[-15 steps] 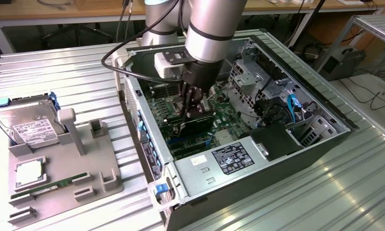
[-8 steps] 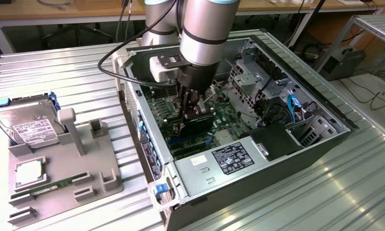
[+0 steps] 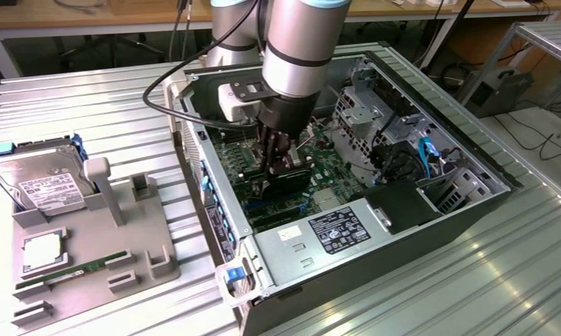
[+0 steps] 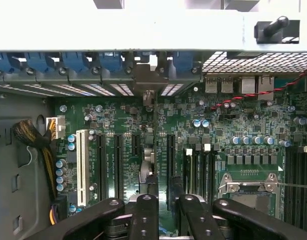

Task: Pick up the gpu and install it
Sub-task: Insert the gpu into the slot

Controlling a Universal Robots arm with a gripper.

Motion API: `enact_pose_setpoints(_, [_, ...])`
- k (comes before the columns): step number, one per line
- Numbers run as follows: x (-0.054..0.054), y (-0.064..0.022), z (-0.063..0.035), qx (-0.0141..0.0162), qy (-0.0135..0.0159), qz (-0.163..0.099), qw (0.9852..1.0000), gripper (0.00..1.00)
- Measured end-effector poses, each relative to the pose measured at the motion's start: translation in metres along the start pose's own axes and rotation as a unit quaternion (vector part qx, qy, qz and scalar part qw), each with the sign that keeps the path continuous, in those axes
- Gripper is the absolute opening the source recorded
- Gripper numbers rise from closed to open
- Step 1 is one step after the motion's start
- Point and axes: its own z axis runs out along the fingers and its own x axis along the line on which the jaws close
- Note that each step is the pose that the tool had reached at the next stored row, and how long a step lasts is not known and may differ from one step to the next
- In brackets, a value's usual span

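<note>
The gpu (image 3: 286, 186) is a dark card hanging on edge inside the open computer case (image 3: 467, 203), just above the green motherboard (image 3: 332, 171). My gripper (image 3: 281, 166) reaches down into the case and is shut on the card's upper edge. In the wrist view the gpu (image 4: 149, 167) appears edge-on as a thin strip running between the black fingers (image 4: 143, 215), with my gripper (image 4: 166, 212) over the expansion slots (image 4: 170, 165). Its grey end bracket (image 4: 145, 82) is clear of the case's rear slot openings. I cannot tell whether the card's lower edge touches a slot.
A grey fixture tray (image 3: 154, 245) at the exterior view's left carries a hard drive (image 3: 39, 186), a processor chip (image 3: 41, 252) and a green memory stick (image 3: 75, 270). Inside the case are the power supply (image 3: 341, 227), drive cage (image 3: 374, 112), blue cables (image 3: 426, 150) and the processor socket (image 4: 248, 190).
</note>
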Motion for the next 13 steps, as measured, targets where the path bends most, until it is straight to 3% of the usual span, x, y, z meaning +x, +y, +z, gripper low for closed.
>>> enact_pose_setpoints(13, [0.0010, 0.0042, 0.0064, -0.0003, 0.0005, 0.000, 1.0000, 0.24])
